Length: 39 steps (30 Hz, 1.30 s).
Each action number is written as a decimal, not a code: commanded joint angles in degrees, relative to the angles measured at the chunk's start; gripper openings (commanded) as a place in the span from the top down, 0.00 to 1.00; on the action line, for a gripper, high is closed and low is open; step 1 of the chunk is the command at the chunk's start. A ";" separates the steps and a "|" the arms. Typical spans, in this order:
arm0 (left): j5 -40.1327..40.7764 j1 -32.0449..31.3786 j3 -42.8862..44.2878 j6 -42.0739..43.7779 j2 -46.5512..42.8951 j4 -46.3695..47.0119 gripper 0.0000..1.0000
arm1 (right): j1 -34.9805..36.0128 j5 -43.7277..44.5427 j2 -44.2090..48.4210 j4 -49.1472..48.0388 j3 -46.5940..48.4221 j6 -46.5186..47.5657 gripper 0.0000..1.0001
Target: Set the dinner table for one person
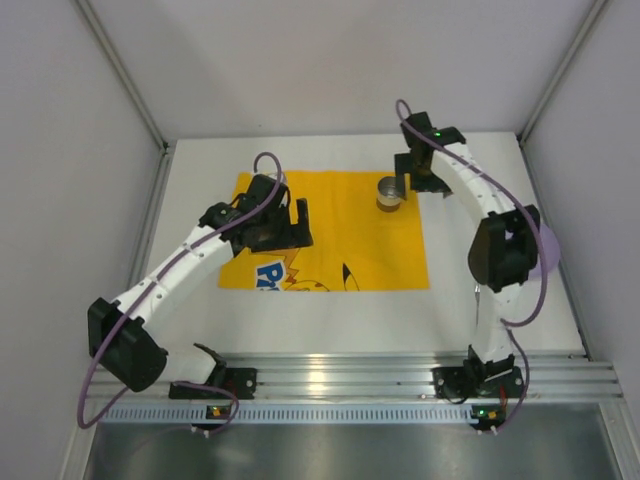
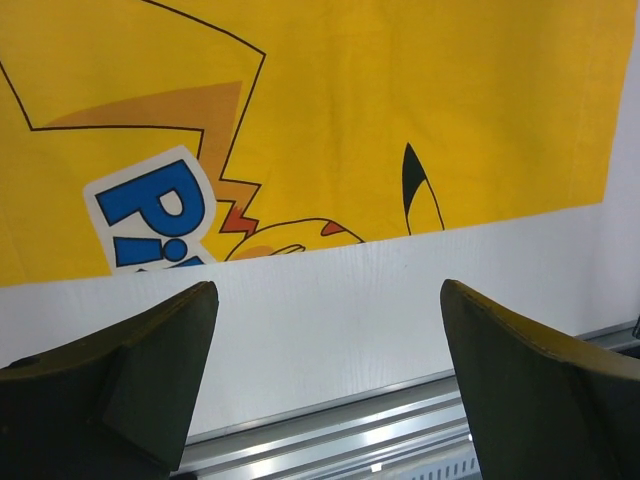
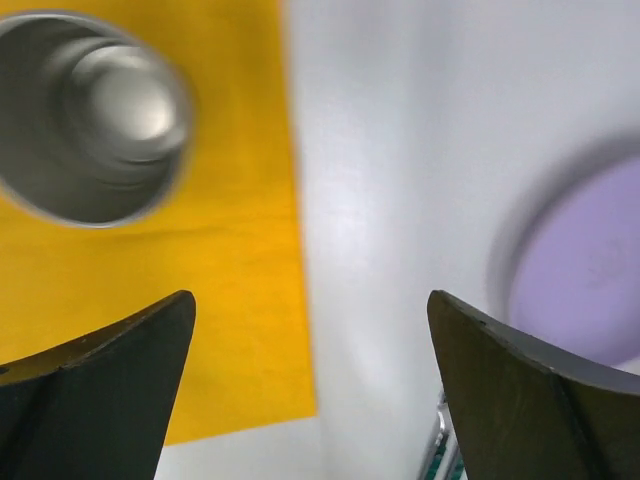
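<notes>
The white dinner table (image 1: 330, 322) carries a yellow printed cloth mat (image 1: 380, 245) in its middle. A metal cup (image 1: 388, 192) stands upright on the mat's far right corner. My right gripper (image 1: 420, 180) hovers just right of the cup, open and empty. In the right wrist view the cup (image 3: 90, 115) is at the upper left, apart from the open gripper (image 3: 310, 300). My left gripper (image 1: 288, 232) is open and empty above the mat's left half. The left wrist view shows its open gripper (image 2: 325, 290) over the mat's near edge (image 2: 400, 120) and bare table (image 2: 350, 255).
A purple plate (image 1: 548, 252) lies at the table's right edge, partly hidden by the right arm; it shows blurred in the right wrist view (image 3: 590, 270). An aluminium rail (image 1: 330, 378) runs along the near edge. Grey walls enclose the table on three sides.
</notes>
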State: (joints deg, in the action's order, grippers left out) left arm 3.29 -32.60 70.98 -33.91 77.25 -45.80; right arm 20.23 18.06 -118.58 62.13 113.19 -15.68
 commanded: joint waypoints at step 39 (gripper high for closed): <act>0.76 -1.85 -1.29 -5.47 -10.11 -1.93 0.02 | -18.67 -1.11 12.91 -11.78 -27.59 -1.63 1.00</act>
State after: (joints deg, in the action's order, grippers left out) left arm 4.71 -34.39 66.28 -40.58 66.61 -49.95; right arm -3.29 16.58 -112.60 50.33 83.31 -16.69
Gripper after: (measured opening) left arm 0.983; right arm 0.034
